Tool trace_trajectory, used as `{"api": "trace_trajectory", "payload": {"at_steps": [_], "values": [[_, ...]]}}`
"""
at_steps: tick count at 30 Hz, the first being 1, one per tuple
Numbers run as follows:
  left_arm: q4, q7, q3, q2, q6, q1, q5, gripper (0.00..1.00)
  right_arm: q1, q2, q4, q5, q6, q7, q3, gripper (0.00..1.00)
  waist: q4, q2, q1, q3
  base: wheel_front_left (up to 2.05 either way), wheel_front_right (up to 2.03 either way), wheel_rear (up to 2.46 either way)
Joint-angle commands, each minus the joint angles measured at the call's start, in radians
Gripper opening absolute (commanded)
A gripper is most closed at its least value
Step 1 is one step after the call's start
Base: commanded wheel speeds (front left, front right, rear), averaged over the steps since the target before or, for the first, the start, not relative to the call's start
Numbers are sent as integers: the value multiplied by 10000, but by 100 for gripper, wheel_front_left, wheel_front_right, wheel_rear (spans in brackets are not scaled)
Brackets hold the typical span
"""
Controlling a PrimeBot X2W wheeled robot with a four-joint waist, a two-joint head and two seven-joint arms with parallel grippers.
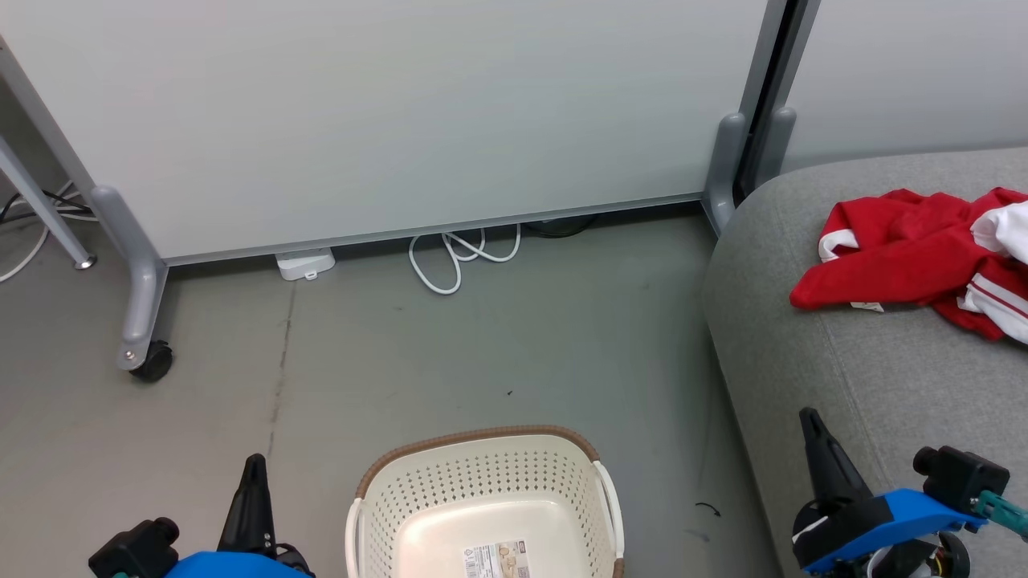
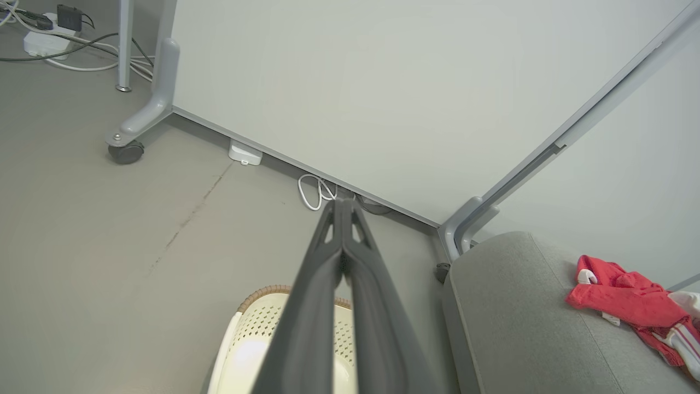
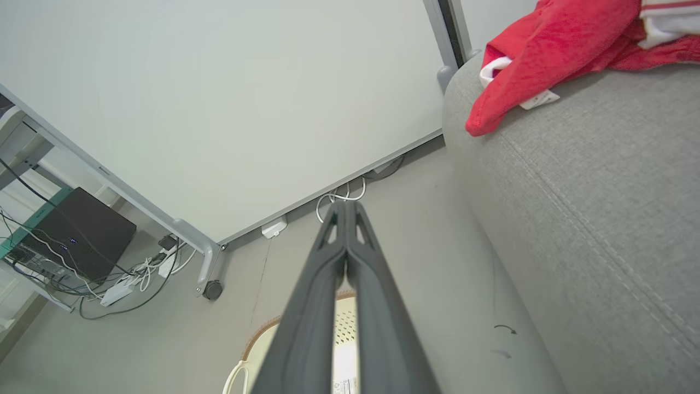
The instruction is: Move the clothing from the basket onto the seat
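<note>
The basket stands at the bottom centre of the head view on the grey floor, with its perforated cream walls and brown rim showing and its pale bottom in plain sight, a label stuck to it. The clothing lies as a crumpled red heap with white trim and stripes on the seat at the upper right, running off the right edge of the frame, well apart from the basket. The left claw rises at the lower left, just beside the basket, its two dark fingers pressed together on nothing. The right claw rises at the lower right in front of the grey cushion, also closed and empty. In each wrist view the fingers meet at their tips. Across the top of the head view runs a pale panel on grey feet, with a caster at the left and a white cable looped on the floor below its lower edge.
</note>
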Motion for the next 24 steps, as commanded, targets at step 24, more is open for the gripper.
{"api": "trace_trajectory", "payload": {"at_steps": [24], "values": [[-471, 921, 461, -48, -6, -663, -3426, 0, -265, -19, -419, 3677, 2, 601, -291, 0, 22, -1, 0, -48, 0, 0, 0]]}}
